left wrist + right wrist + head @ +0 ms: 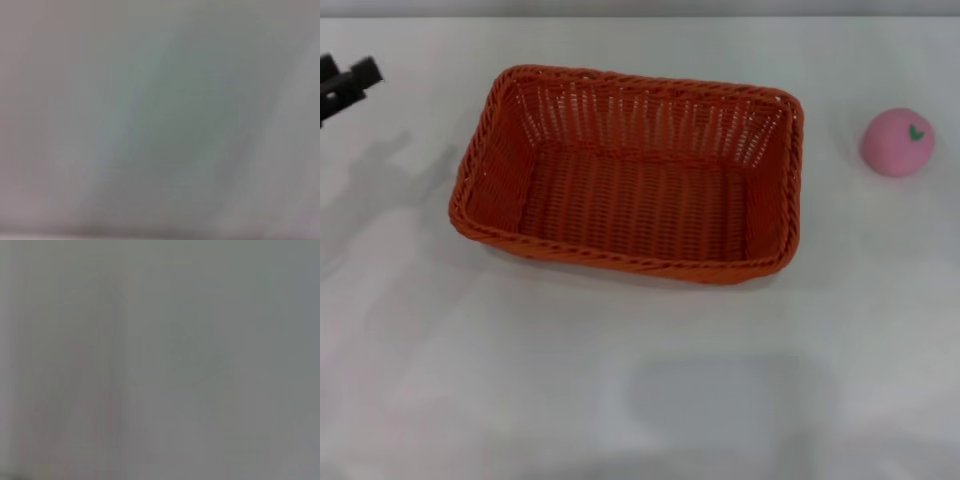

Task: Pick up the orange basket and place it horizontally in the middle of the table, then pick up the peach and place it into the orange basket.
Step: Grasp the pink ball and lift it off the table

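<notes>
Orange basket [630, 175] first: it sits upright on the white table [640, 400], about midway across, with its long sides running from the left edge toward the right edge. It lies slightly askew, the right end a little nearer the front edge than the left end. Its inside is bare woven bottom and slatted walls, with a braided rim all round.

Nearest the front edge the table is plain white, with only a faint grey shadow patch below the basket.

Farther back and toward the right edge rests the peach [897, 142], a small pink ball with a tiny green mark on top. It stands on the table well apart from the basket's right end, touching nothing else.

At the far left edge, level with the basket's back rim, the dark tip of the left gripper [345, 82] pokes into the head view, clear of the basket and holding nothing visible. Whether its fingers are spread or closed cannot be told, since only a small part shows. Its shadow falls on the table just beside the basket's left end.

The right gripper does not appear in the head view. Both wrist views show only a blank pale grey surface.
</notes>
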